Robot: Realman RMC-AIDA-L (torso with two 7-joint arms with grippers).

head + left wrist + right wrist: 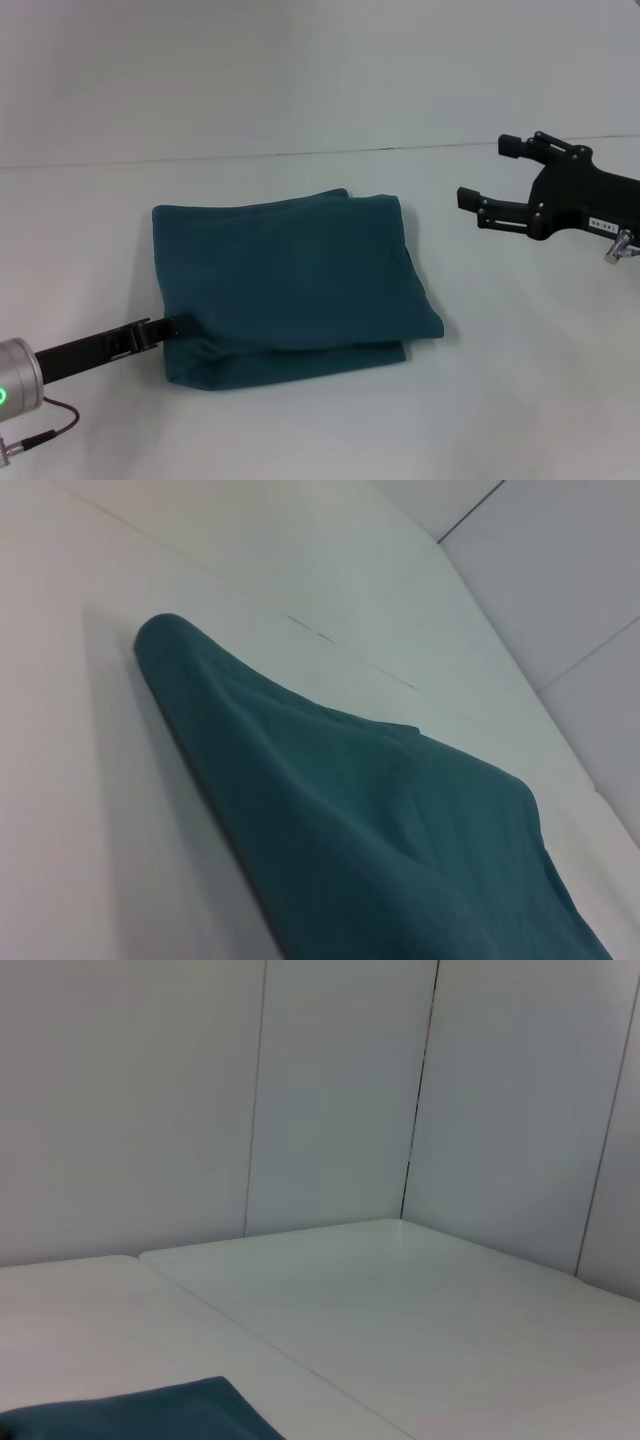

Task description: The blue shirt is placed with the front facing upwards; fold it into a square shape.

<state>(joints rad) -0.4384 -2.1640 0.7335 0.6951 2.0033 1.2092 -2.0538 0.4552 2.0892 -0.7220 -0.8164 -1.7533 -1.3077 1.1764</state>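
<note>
Blue shirt [290, 285] lies folded into a rough square, centre of the white table [520, 400]. Left gripper [178, 326] is low at the shirt's near-left edge, fingertips at the fabric; can't tell its grip state. Right gripper [490, 170] hovers far right, fingers spread, holding nothing.

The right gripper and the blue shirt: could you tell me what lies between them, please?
Only bare white table lies between the right gripper and the blue shirt, as the head view shows.
</note>
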